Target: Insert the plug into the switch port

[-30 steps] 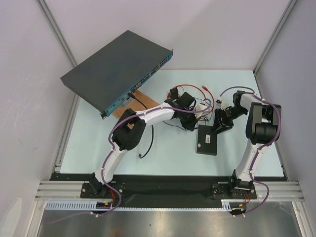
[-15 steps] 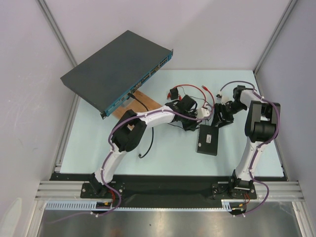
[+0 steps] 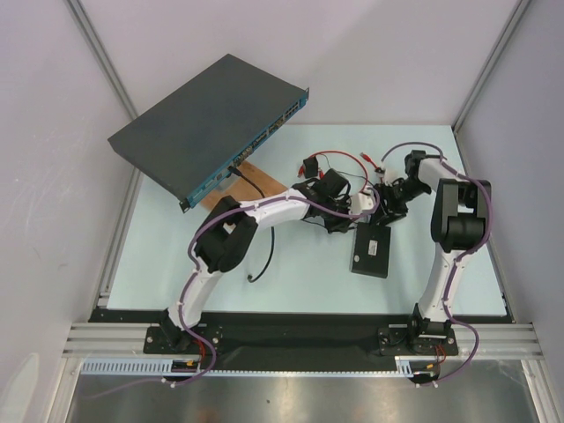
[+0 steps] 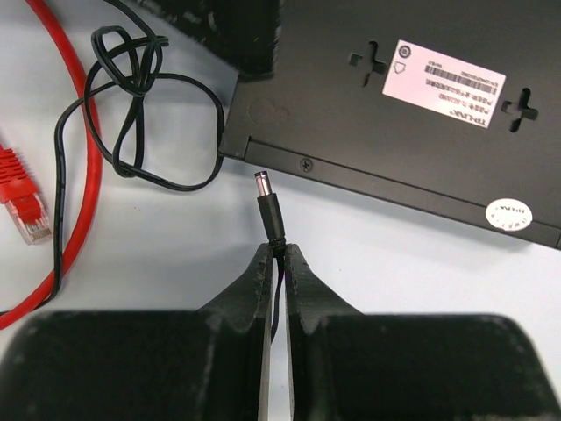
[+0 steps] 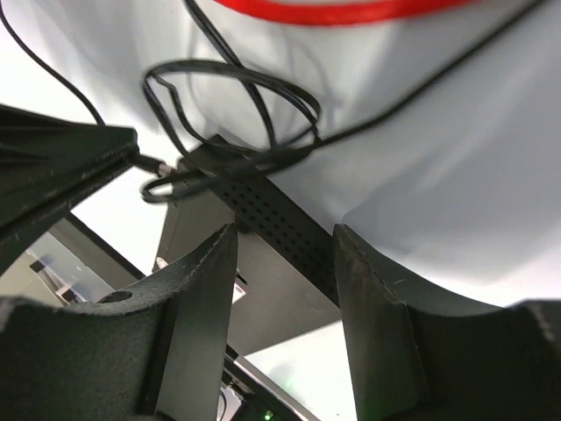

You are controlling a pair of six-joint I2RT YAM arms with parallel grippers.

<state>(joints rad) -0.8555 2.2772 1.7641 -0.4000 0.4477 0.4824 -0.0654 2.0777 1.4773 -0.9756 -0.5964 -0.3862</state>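
We see the left gripper (image 4: 276, 252) at the bottom centre of the left wrist view. Its jaws are closed to a hairline slit and pinch the tail of the black barrel plug (image 4: 266, 206). The plug points up the frame, with its metal tip just short of the lower edge of the black box (image 4: 351, 123) and not touching it. The box fills the upper right of that view, with its white label (image 4: 444, 73) face up. The red plug (image 4: 19, 200) lies loose on the table at the left edge. Its red cable (image 4: 83, 132) curves down beside a loop of thin black wire (image 4: 131, 114).

In the right wrist view the right gripper (image 5: 282, 239) has its jaws well apart and grips nothing. The vented side of the box runs across the gap beyond them.

A second ago, in the overhead view, the right gripper sat against the box's upper right corner. It has since shifted only a little toward the top of the frame and is still at the box. The left arm has barely shifted, and its gripper remains at the box's upper edge. The box, the rack unit (image 3: 207, 119) at upper left and the wooden board (image 3: 256, 179) under it lie where they were.
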